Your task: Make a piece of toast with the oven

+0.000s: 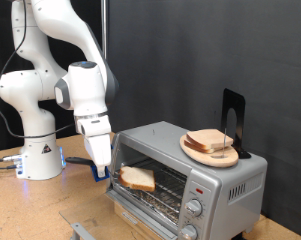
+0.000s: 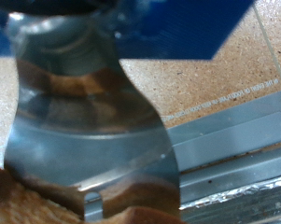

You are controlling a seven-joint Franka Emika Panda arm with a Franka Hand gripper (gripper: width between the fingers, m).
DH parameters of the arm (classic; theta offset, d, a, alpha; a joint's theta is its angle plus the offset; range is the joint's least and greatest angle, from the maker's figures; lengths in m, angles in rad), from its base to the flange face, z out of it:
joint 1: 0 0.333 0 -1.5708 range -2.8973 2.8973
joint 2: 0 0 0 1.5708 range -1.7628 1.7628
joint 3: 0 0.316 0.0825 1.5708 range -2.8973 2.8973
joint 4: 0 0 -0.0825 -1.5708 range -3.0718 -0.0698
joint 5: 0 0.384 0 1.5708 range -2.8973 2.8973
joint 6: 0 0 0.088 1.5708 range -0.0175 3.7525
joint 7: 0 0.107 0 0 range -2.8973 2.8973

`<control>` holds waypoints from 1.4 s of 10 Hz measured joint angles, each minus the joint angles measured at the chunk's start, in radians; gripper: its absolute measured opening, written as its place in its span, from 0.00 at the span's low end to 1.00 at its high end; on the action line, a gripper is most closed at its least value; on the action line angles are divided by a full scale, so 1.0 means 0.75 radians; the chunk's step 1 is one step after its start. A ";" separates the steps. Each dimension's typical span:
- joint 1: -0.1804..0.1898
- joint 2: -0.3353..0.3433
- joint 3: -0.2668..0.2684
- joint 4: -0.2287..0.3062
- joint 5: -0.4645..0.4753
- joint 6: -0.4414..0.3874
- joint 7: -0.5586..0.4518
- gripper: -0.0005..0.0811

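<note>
Right now my gripper point(image 1: 102, 168) sits at the exterior view's left end of the oven point(image 1: 190, 170) opening, with the piece of toast point(image 1: 138, 178) on the rack just beside it, towards the exterior view's right. My fingers do not grip it.

Pretty clearly a robotics lab, not a real kitchen: black curtain backdrop point(image 1: 190, 50), a white robot arm point(image 1: 60, 70) bolted on a wooden worktop point(image 1: 30, 210), and a lone toaster oven point(image 1: 190, 170) sitting there as a prop.
</note>
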 joint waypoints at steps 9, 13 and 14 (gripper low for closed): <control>-0.022 -0.026 0.107 0.111 -0.221 -0.169 0.318 0.50; -0.024 -0.015 0.119 0.117 -0.375 -0.106 0.209 0.50; -0.024 -0.011 0.116 0.128 -0.362 -0.122 0.189 0.50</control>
